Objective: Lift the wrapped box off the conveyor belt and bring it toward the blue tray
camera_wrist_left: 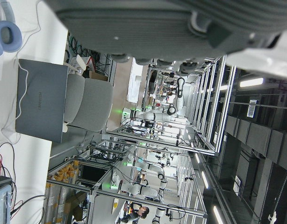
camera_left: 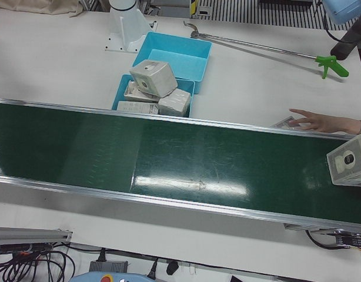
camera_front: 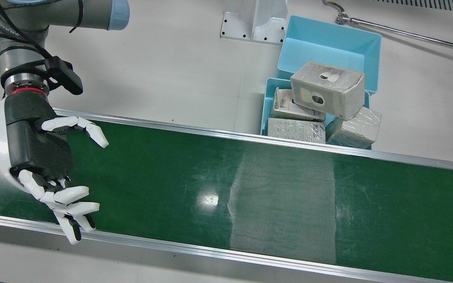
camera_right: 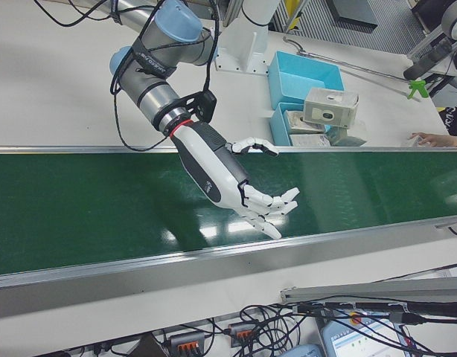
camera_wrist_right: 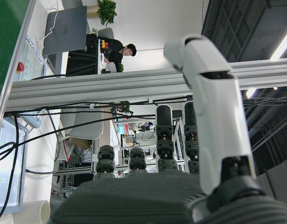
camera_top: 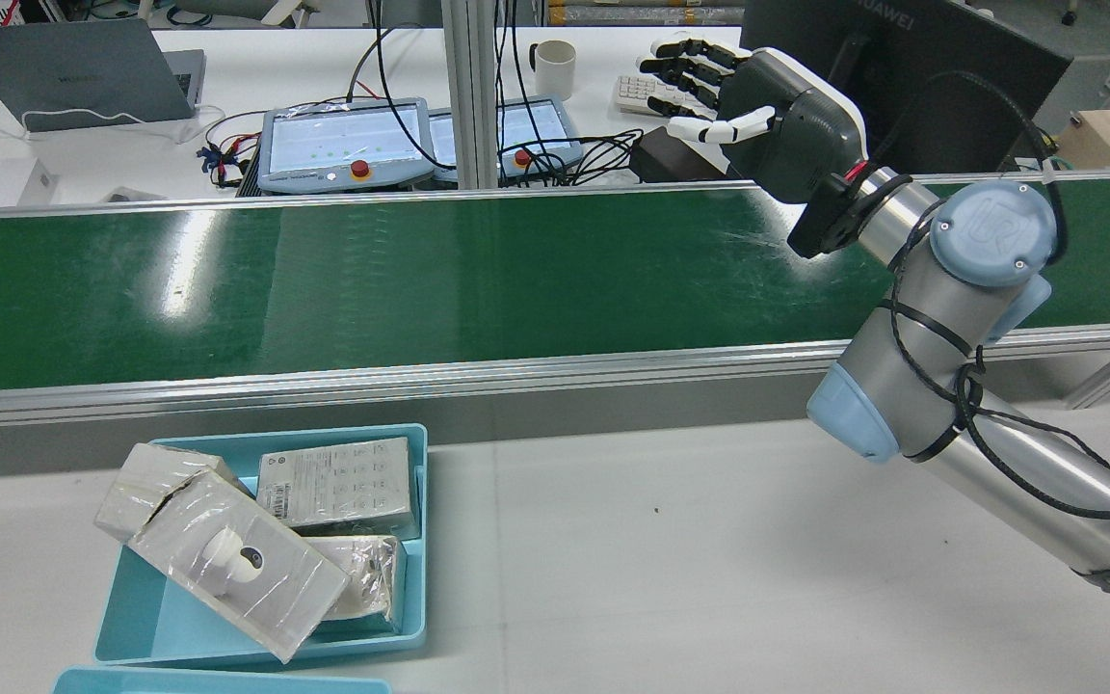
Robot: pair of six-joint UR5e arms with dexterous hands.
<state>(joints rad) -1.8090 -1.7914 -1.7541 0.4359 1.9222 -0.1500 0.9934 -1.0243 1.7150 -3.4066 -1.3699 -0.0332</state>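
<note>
One wrapped box (camera_left: 350, 165) on conveyor belt (camera_left: 186, 164), seen only left-front, slightly tilted, printed face toward camera; right hand (camera_front: 41, 157) fingers spread, empty.

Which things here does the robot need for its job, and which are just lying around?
For the job:
- wrapped box riding on the belt
- green conveyor belt
- blue tray, already holding boxes
- right hand, open over the belt

Just lying about:
- laptop
- mug
- keyboard
- long grabber stick
- person's hand beside the belt
</note>
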